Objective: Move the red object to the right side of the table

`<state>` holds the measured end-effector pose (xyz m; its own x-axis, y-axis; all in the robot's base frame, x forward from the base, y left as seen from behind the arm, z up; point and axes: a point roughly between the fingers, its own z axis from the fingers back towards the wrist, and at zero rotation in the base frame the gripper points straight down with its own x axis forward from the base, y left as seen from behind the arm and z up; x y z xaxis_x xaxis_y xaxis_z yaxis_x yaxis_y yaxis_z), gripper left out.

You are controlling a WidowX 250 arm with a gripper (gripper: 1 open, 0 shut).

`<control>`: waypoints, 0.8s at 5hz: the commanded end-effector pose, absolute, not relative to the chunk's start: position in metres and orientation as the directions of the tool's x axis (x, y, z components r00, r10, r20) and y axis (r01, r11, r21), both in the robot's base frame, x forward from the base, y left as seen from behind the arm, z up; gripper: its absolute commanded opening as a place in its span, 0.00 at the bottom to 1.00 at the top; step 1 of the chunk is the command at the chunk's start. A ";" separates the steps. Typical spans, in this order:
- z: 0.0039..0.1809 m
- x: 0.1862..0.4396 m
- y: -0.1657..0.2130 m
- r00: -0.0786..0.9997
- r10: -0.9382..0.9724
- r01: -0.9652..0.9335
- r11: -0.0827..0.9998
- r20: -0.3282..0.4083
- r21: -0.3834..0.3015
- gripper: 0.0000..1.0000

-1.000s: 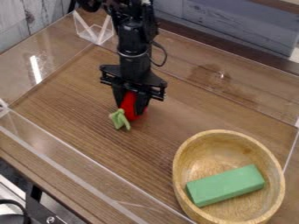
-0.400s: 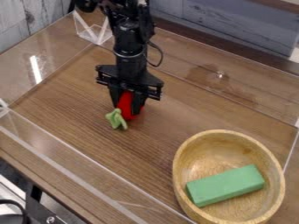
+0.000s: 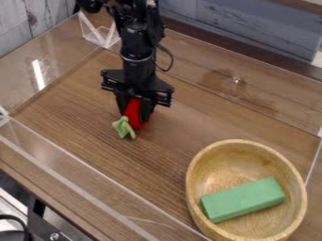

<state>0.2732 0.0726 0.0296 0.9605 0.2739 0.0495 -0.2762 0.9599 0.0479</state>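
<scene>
The red object (image 3: 136, 118), a small red toy strawberry with a light green leafy tip (image 3: 124, 129), lies on the wood-grain table (image 3: 88, 141) left of centre. My black gripper (image 3: 137, 115) points straight down over it, its two fingers closed on the red body from either side. The leafy tip sticks out to the lower left of the fingers. The strawberry rests at table level.
A round wooden bowl (image 3: 214, 160) at the front right holds a green rectangular block (image 3: 244, 200). Low clear acrylic walls (image 3: 75, 184) border the table. Bare wood lies between the gripper and the bowl and along the far right.
The gripper and the strawberry have shifted very slightly to the left; otherwise nothing has moved.
</scene>
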 end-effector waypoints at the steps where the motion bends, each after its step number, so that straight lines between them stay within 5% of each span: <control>1: 0.055 0.279 0.069 0.954 0.283 -0.289 0.956 0.099 0.051 0.00; 3: 0.098 0.292 0.034 0.957 0.245 -0.252 0.967 0.157 0.027 0.00; 4: 0.100 0.302 -0.002 0.968 0.198 -0.202 0.979 0.155 0.012 0.00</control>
<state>0.2945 -0.0012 0.0891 0.9736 0.1972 0.1148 -0.2006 0.9795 0.0182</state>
